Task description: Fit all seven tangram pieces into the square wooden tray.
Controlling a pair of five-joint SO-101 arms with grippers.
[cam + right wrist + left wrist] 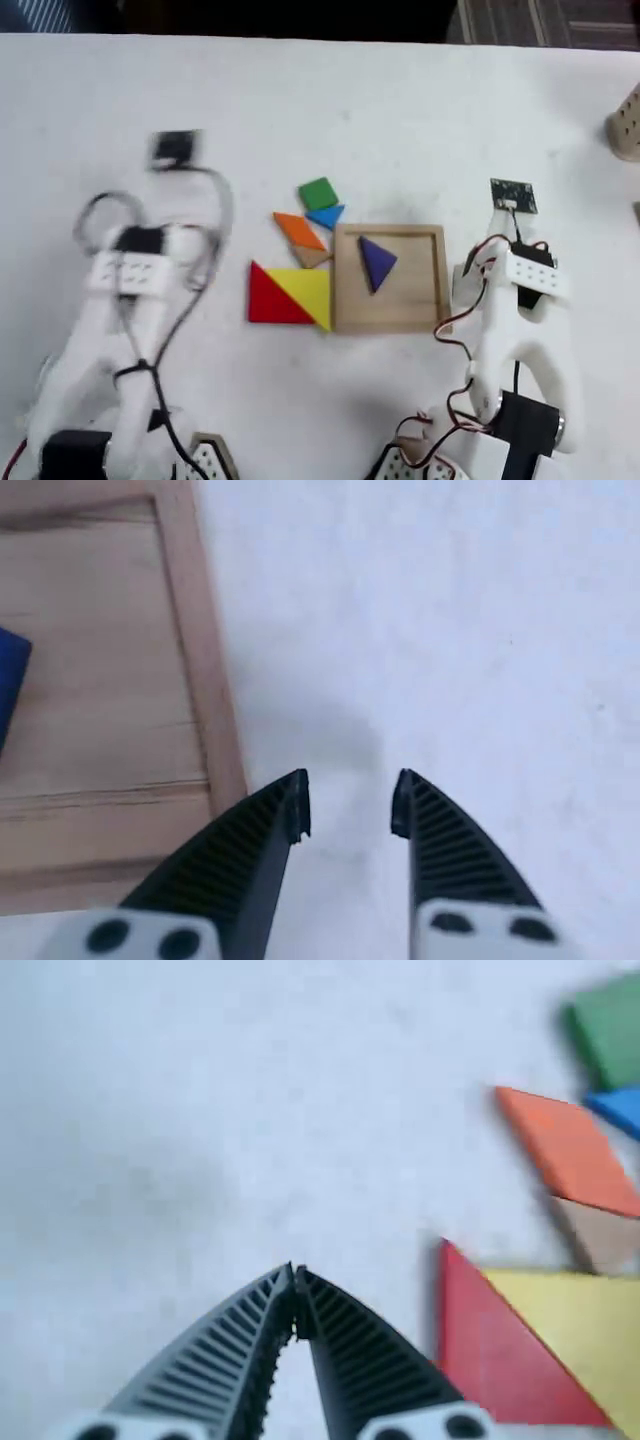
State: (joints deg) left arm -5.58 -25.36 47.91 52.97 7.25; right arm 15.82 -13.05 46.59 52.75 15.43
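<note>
At left tool: tips pressed together, nothing held, over bare white worktop, near the sharp corner of the large red wooden triangle. At right tool: tips apart, empty, over worktop just beside the outer rim of the square wooden tray. Inside tray: one dark blue triangle, flat on the tray floor, roughly centre, clear of the walls. Outside, right up against the tray wall on the left arm's side: large yellow triangle, long edge flush with the red triangle's, the pair forming one square block. Farther from the arms than that block: small plain-wood triangle at the tray's corner, then orange parallelogram, small light blue triangle and green square, all in a tight cluster, edges touching or nearly so.
</note>
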